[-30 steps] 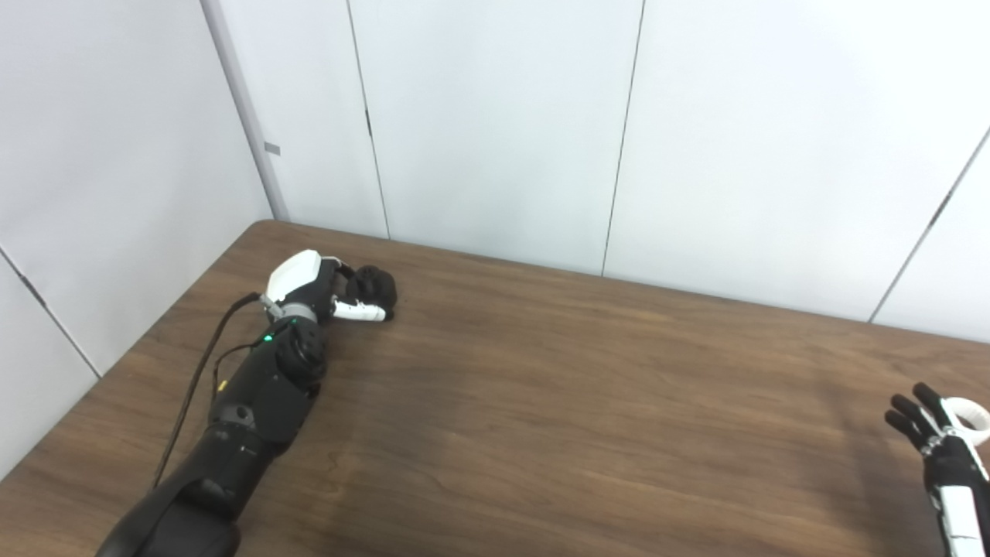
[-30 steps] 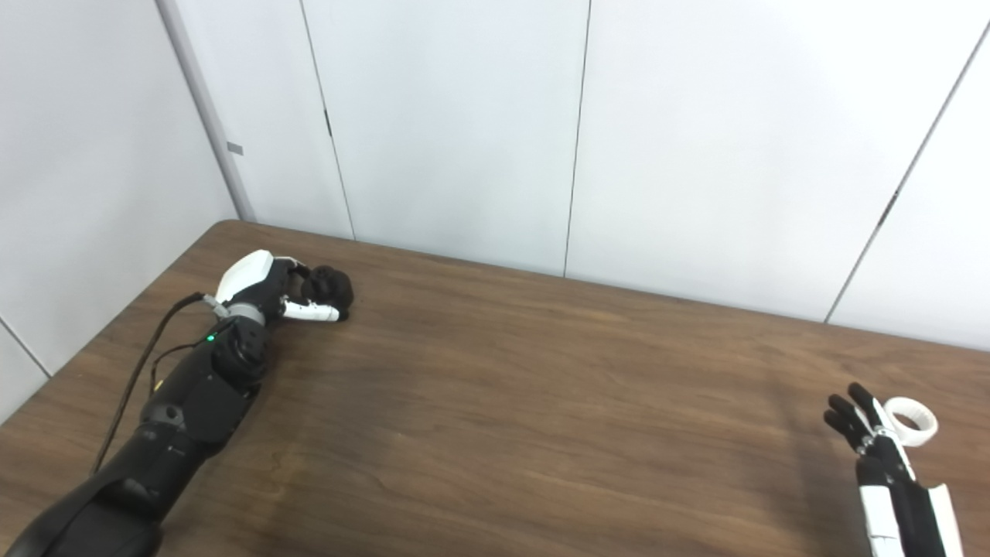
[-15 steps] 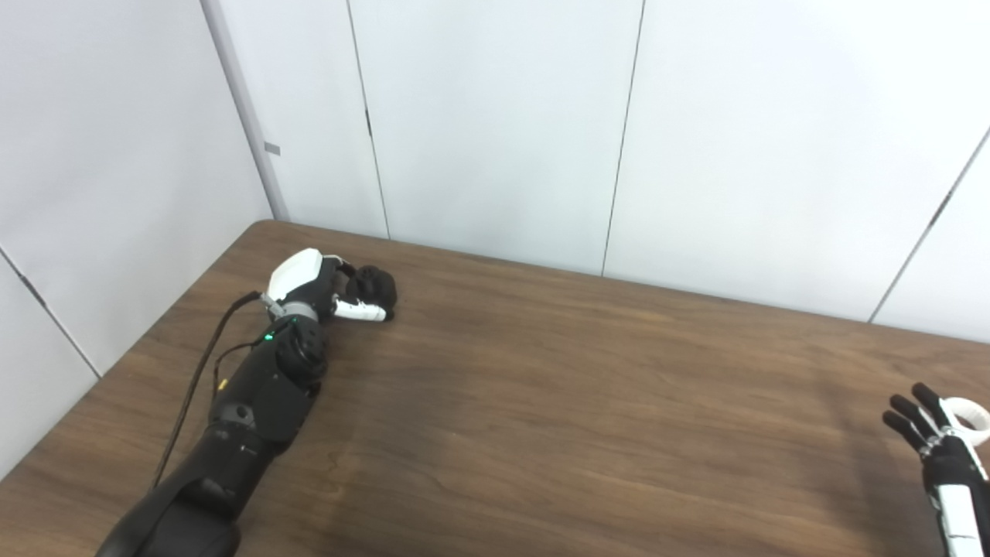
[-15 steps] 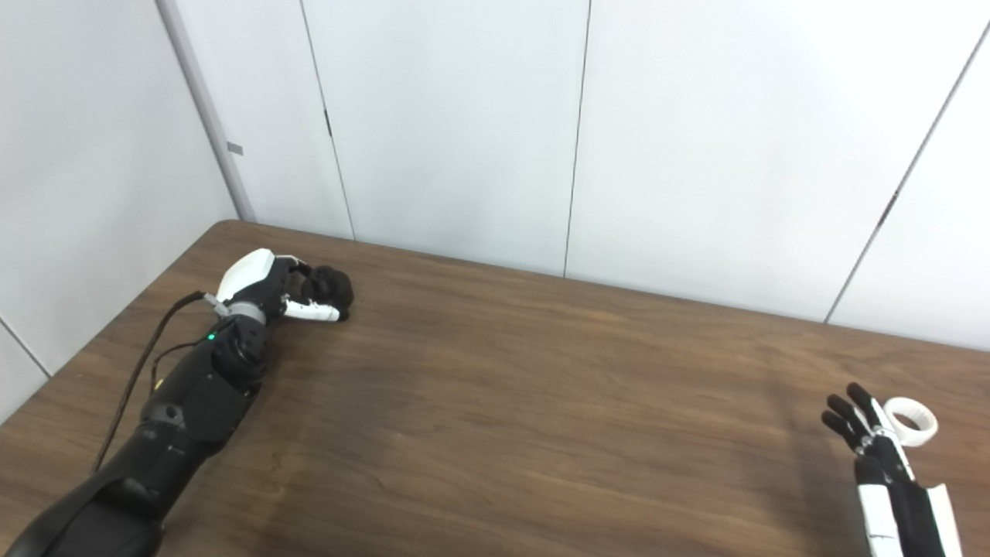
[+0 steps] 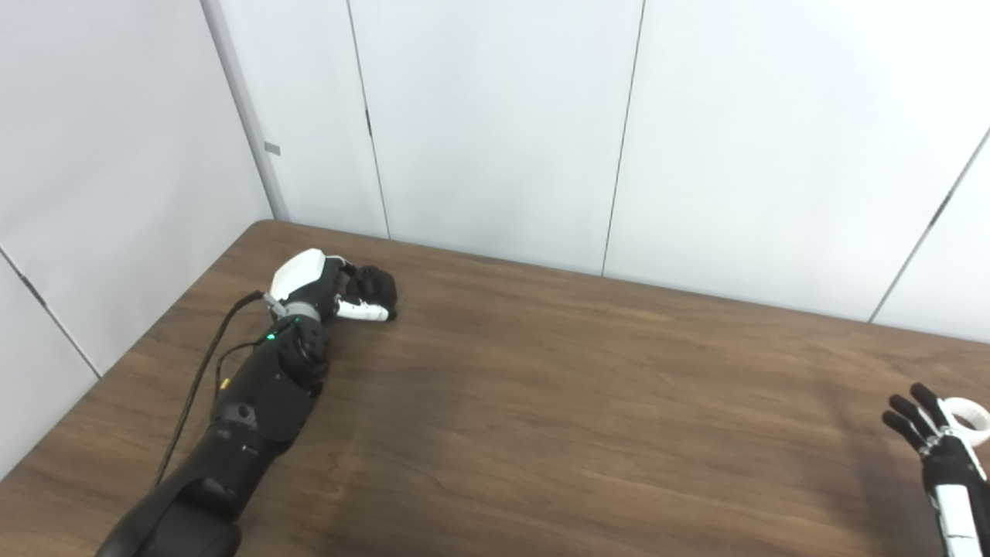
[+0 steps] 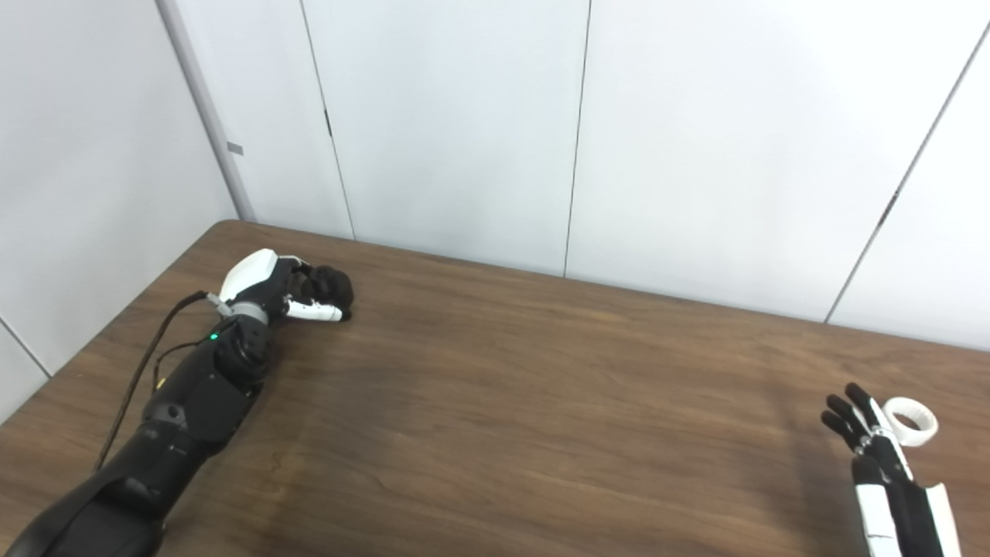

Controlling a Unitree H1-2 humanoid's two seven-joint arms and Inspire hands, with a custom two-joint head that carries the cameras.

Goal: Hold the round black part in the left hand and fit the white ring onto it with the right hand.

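Observation:
The round black part (image 5: 377, 284) rests on the wooden table (image 5: 580, 402) near its far left corner. My left hand (image 5: 313, 282) is there, fingers curled over the part and the white thumb lying along its near side. The white ring (image 6: 928, 429) lies flat on the table at the right edge. My right hand (image 6: 866, 429) stands just left of the ring, fingers spread and pointing away from me, holding nothing. I cannot tell whether its fingertips touch the ring.
White wall panels (image 5: 495, 124) stand right behind the table's far edge and along its left side. A black cable (image 5: 197, 371) runs along my left forearm. Bare wood stretches between the two hands.
My left hand has nudged slightly closer around the black part. My right hand has hardly moved; the ring has not moved.

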